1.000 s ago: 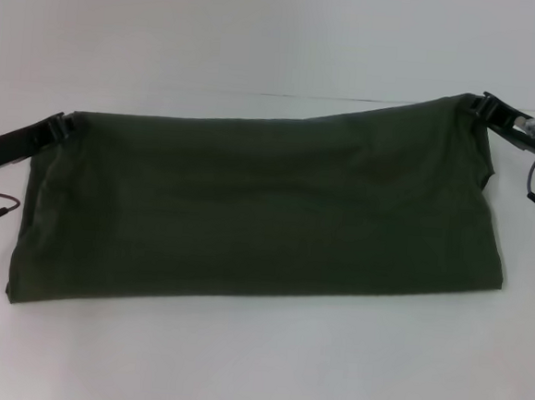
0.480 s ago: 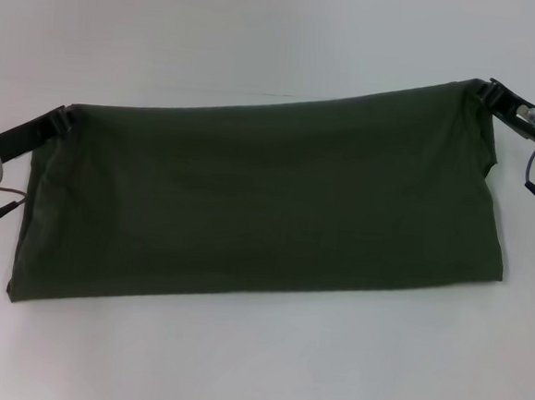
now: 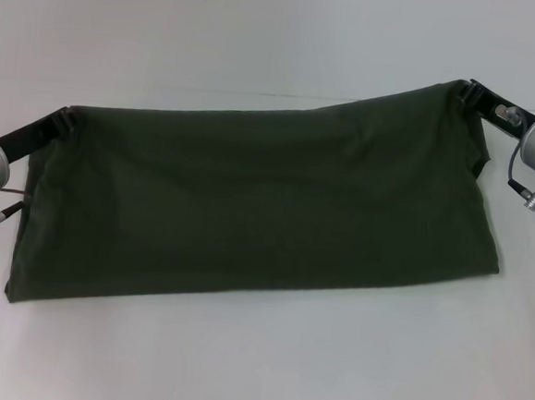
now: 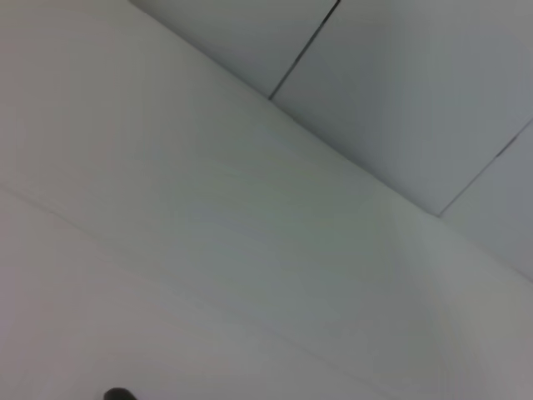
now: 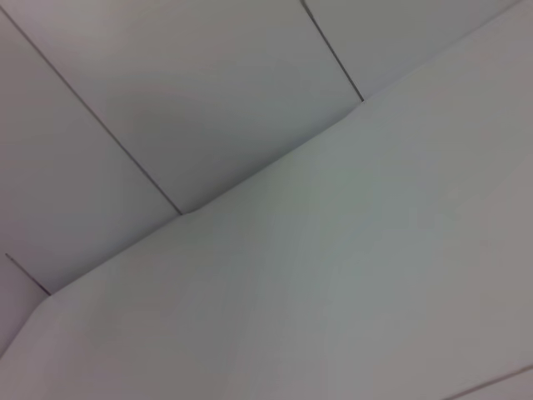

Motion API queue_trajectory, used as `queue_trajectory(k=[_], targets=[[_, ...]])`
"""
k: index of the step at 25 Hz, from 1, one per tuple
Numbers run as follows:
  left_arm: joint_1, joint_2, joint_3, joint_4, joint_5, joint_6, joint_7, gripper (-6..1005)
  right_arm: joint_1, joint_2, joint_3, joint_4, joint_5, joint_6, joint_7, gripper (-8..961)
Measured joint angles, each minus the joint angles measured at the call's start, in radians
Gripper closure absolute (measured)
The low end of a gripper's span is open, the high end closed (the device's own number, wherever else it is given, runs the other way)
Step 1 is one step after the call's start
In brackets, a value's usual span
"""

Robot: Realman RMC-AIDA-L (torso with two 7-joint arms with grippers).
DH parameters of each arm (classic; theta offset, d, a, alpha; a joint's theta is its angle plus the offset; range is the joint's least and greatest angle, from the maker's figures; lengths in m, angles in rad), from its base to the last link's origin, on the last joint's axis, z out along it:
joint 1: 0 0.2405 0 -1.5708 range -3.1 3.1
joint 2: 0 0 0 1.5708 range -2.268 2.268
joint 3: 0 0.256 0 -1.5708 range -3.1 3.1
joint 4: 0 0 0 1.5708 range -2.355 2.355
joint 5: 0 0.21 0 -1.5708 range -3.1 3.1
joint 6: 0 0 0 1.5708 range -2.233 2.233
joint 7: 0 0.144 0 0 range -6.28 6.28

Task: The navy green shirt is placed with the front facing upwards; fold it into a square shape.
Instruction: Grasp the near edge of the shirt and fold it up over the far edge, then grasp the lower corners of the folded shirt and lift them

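We see the navy green shirt [image 3: 257, 208] spread wide across the middle of the frame on the white worktop [image 3: 264, 366], plain side showing. At mid left, the left gripper [image 3: 65, 121] is clamped on its upper left corner. At upper right, the right gripper [image 3: 468, 91] is clamped on the raised upper right corner.

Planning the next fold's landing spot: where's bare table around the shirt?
Bare table lies along the shirt's near edge, and a wider strip beyond its far edge. Crowded at both far corners: the left gripper holds one and the right gripper the other, with little room outside them.
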Motion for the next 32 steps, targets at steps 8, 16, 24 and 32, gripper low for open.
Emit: queue_trajectory(k=[8, 16, 24, 32], targets=[[-0.005, -0.001, -0.001, -0.031, -0.055, -0.048, 0.041, 932, 0.006, 0.0, 0.0, 0.01, 0.025, 0.009, -0.016, 810], [0.0, -0.002, -0.002, -0.078, -0.199, -0.09, 0.148, 931, 0.006, 0.002, 0.004, 0.012, 0.025, 0.011, -0.04, 785], [0.0, -0.002, -0.006, -0.092, -0.221, -0.112, 0.167, 757, -0.008, 0.002, 0.003, 0.012, 0.074, -0.008, -0.075, 508], [0.012, 0.002, -0.006, -0.087, -0.262, -0.084, 0.196, 593, -0.041, -0.001, 0.005, 0.008, 0.16, -0.07, -0.122, 340]])
